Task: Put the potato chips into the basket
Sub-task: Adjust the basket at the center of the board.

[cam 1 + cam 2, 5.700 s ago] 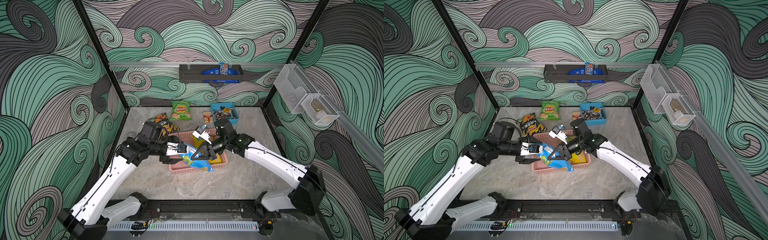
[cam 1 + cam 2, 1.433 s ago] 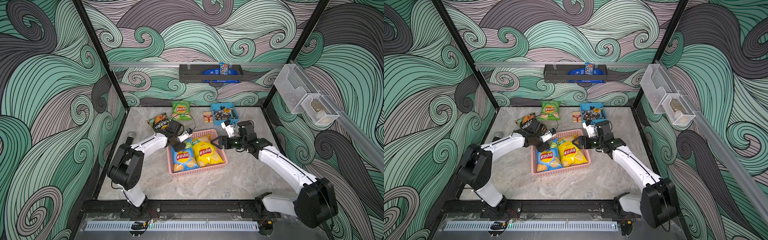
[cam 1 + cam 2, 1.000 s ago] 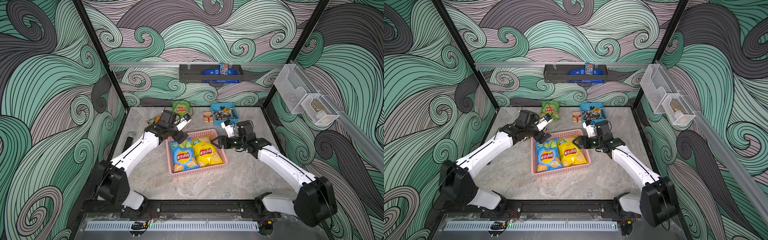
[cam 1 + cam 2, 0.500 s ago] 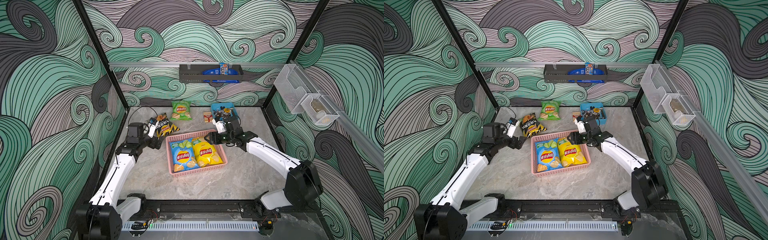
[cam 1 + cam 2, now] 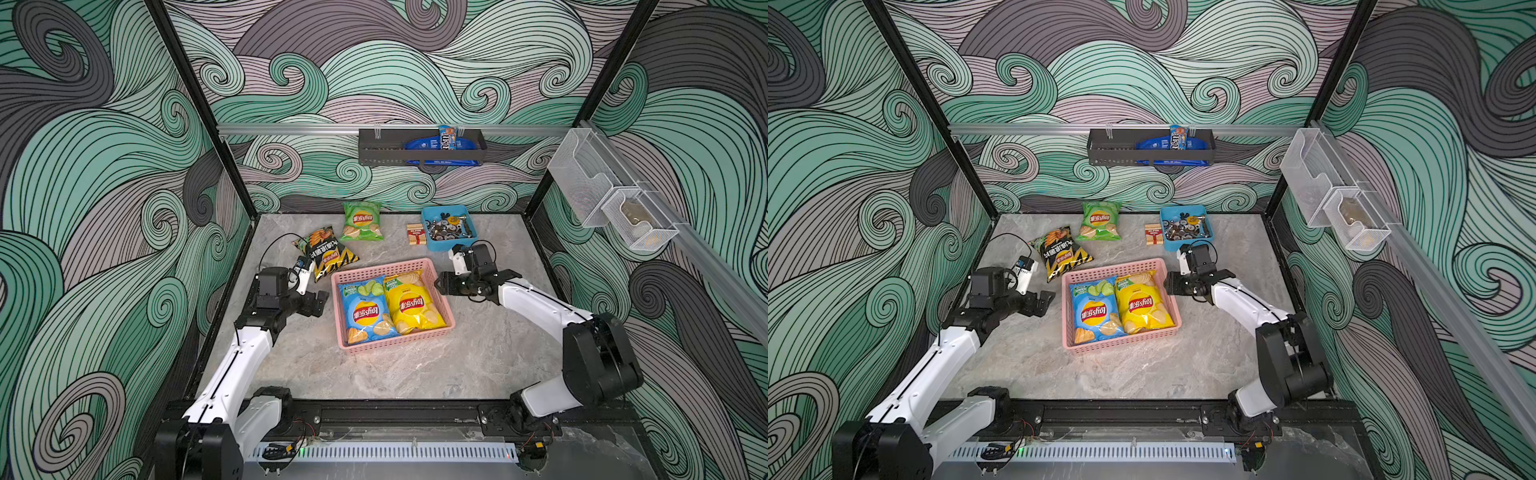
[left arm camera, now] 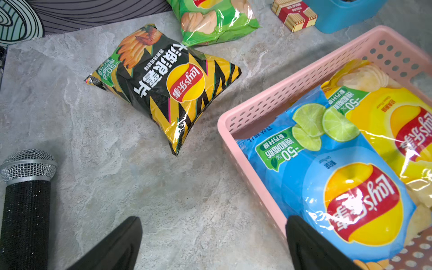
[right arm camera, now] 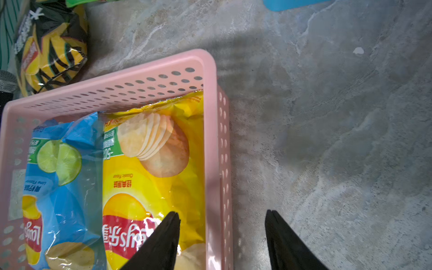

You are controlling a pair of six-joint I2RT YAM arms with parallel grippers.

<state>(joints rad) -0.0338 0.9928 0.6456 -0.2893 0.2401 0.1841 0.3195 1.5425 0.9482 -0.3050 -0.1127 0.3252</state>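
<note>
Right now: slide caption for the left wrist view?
Open left gripper; black-and-yellow Lay's bag on table beside pink basket, blue Lay's bag inside.

The glossy film blue chip bag (image 6: 304, 177) and black-and-yellow striped chip bag (image 6: 163, 88) catch glare; the pink perforated basket (image 6: 257, 105) is smooth plastic; the grey marbled tabletop (image 6: 117, 152) looks matt.

The pink basket (image 5: 1121, 337) holds the blue bag (image 5: 1096, 311) and yellow bag (image 5: 1142, 305) side by side. The black striped bag (image 5: 1061, 251) lies on the table (image 5: 1183, 365) at its eleven o'clock, the green bag (image 5: 1099, 221) at twelve.
</note>
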